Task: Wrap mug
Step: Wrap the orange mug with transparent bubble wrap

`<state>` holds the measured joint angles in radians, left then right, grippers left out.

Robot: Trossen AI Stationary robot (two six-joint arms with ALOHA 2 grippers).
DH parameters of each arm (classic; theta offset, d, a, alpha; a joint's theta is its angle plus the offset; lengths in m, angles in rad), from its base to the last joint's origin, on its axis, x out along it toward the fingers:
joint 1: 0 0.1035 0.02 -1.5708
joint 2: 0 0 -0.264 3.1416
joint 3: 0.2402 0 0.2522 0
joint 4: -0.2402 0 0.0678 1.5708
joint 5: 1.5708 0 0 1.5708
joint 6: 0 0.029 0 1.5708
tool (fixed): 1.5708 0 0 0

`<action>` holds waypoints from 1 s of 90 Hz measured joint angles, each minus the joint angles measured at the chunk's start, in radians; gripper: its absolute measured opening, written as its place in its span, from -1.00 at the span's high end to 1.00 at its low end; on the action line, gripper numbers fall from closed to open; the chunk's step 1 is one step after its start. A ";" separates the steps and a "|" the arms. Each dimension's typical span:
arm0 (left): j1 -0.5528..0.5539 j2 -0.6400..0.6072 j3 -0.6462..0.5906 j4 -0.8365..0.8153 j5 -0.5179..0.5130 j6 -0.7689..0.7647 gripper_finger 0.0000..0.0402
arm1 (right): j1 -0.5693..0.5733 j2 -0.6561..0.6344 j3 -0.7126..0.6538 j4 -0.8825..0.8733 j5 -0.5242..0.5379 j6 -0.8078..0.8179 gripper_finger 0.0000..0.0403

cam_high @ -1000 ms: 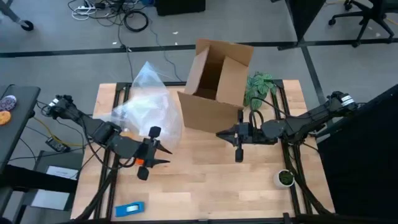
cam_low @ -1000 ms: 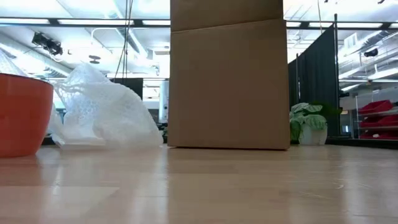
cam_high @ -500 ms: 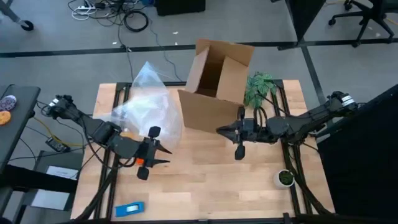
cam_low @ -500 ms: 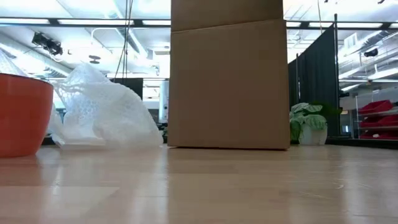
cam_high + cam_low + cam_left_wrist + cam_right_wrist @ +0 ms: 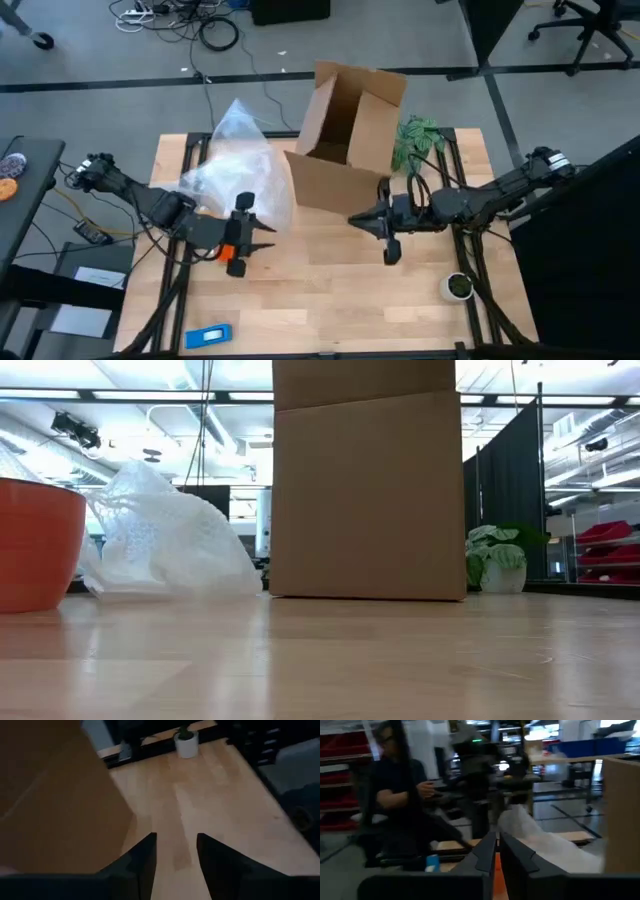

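The orange mug [image 5: 35, 545] stands upright on its base on the table at the left. In the high view the mug [image 5: 233, 258] is partly covered by my left arm. My left gripper [image 5: 266, 238] hovers just right of it, open, fingers pointing toward the table's right with only bare wood between them [image 5: 176, 865]. A heap of clear bubble wrap [image 5: 235, 170] lies on the table behind the mug. My right gripper [image 5: 352, 218] hangs shut near the table's middle, in front of the cardboard box [image 5: 345, 140], pointing left.
The open cardboard box stands at the table's far middle with a leafy plant [image 5: 418, 140] to its right. A small white pot with a green plant [image 5: 458, 286] sits near right, a blue object [image 5: 210, 336] near left. A person [image 5: 400, 805] sits beyond the table's left side.
My left gripper has shifted a little toward the table's far edge, so more of the mug shows beneath it in the high view. The mug, wrap and box have stayed in place.
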<state>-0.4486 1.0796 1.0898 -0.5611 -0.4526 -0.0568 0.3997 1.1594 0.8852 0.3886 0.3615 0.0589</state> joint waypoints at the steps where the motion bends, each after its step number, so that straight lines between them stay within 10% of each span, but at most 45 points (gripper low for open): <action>1: 0.008 0.000 0.000 -0.002 0.000 0.000 0.38 | 0.003 0.000 0.000 0.000 0.000 0.000 0.99; 54: 0.428 -0.102 0.001 -0.418 -0.067 -0.258 0.35 | 0.142 0.004 0.000 -0.177 0.062 0.062 0.92; 90: 0.381 -0.099 0.001 -0.701 0.137 -0.809 0.11 | 0.141 0.126 0.000 -0.190 0.063 0.154 0.51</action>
<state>-0.0673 0.9807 1.0908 -1.2626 -0.3157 -0.8661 0.5404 1.2851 0.8852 0.1983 0.4248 0.2125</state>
